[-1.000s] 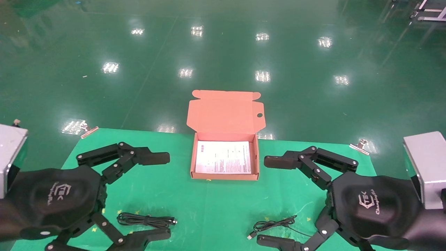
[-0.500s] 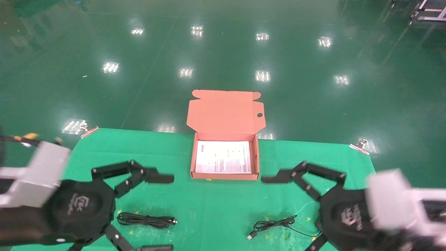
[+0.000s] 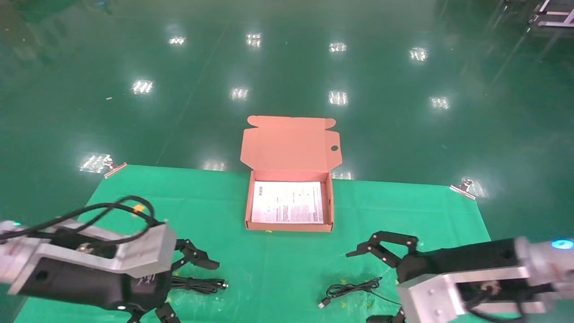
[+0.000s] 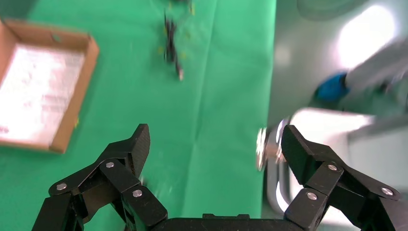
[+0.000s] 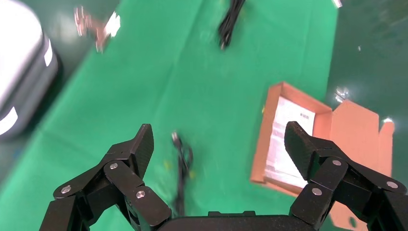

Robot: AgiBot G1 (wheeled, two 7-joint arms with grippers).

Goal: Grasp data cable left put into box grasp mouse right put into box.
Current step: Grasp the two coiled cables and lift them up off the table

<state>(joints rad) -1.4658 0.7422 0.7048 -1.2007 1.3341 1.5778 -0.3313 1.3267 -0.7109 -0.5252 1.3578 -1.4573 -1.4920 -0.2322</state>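
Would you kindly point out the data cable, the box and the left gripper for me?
data cable (image 3: pixel 204 284): head view, bundled strands near the plug end.
box (image 3: pixel 289 227): head view, near front wall.
left gripper (image 4: pixel 214 147): left wrist view, midway between fingertips.

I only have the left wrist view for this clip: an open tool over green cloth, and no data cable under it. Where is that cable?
Observer: In the head view the data cable lies on the green cloth right at the left tool, in line with the gap between its open fingers and not gripped.
Operator: Is the box ready to receive it?
Observer: Yes. The box has its lid standing open behind the tray.
Operator: And the mouse?
Observer: Only the mouse cord shows, lying beside the open right tool. The mouse body is not visible in any view.
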